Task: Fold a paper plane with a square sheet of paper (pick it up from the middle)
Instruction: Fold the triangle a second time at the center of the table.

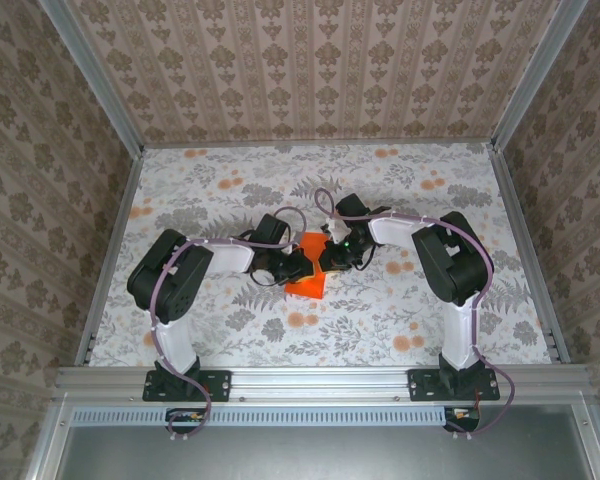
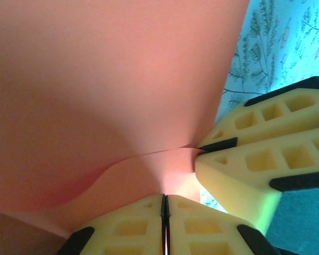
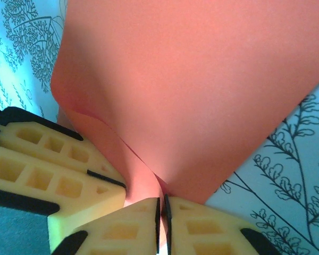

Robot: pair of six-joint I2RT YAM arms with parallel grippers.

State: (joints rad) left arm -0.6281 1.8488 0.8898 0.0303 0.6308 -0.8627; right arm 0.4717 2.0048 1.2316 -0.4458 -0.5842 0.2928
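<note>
The square sheet of paper (image 1: 306, 278) is vivid orange and bent, lying between both arms at the middle of the table. In the left wrist view the sheet of paper (image 2: 106, 79) curves down into my left gripper (image 2: 164, 196), whose jaws are shut on its lower edge. My right gripper (image 2: 200, 148) pinches the same sheet from the right. In the right wrist view the sheet of paper (image 3: 202, 79) runs into my right gripper (image 3: 162, 200), with a fold of it pressed between the nearly touching pads. My left gripper (image 3: 123, 186) grips the sheet just to the left.
A floral tablecloth (image 1: 380, 310) covers the table. Patterned walls (image 1: 310, 70) and metal rails (image 1: 110, 260) close in the back and both sides. The two arms (image 1: 180, 270) bend inward and their wrists nearly meet at the centre.
</note>
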